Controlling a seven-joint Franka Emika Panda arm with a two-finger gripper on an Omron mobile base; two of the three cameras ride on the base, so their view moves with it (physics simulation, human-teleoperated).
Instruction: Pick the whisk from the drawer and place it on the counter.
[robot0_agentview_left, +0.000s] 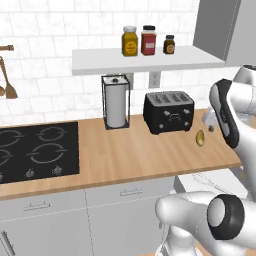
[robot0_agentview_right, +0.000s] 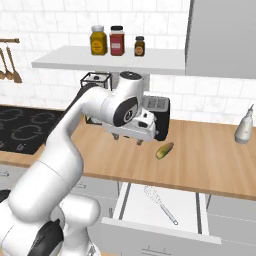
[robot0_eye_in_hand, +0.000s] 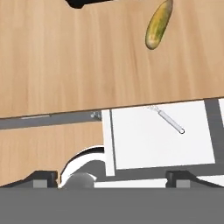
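Note:
The drawer (robot0_agentview_right: 137, 205) stands pulled out under the counter (robot0_agentview_right: 210, 155), its white inside showing. The whisk (robot0_agentview_right: 161, 204) lies flat in it, a thin silvery thing with a slim handle. In the hand view the whisk (robot0_eye_in_hand: 169, 121) lies near the drawer's (robot0_eye_in_hand: 148, 146) back, its wire end partly under the counter's (robot0_eye_in_hand: 65, 57) edge. My gripper (robot0_agentview_right: 127, 138) hangs open above the counter, left of the drawer and well above it. Its fingertips (robot0_eye_in_hand: 41, 178) stand wide apart with nothing between them.
A small yellow-green oval thing (robot0_agentview_right: 164, 150) lies on the counter just behind the drawer. Behind it stand a black toaster (robot0_agentview_left: 169, 111) and a paper towel holder (robot0_agentview_left: 116, 102). A black hob (robot0_agentview_left: 37, 150) is at the left, a white bottle (robot0_agentview_right: 245, 125) at the far right, a jar shelf (robot0_agentview_left: 145, 59) above.

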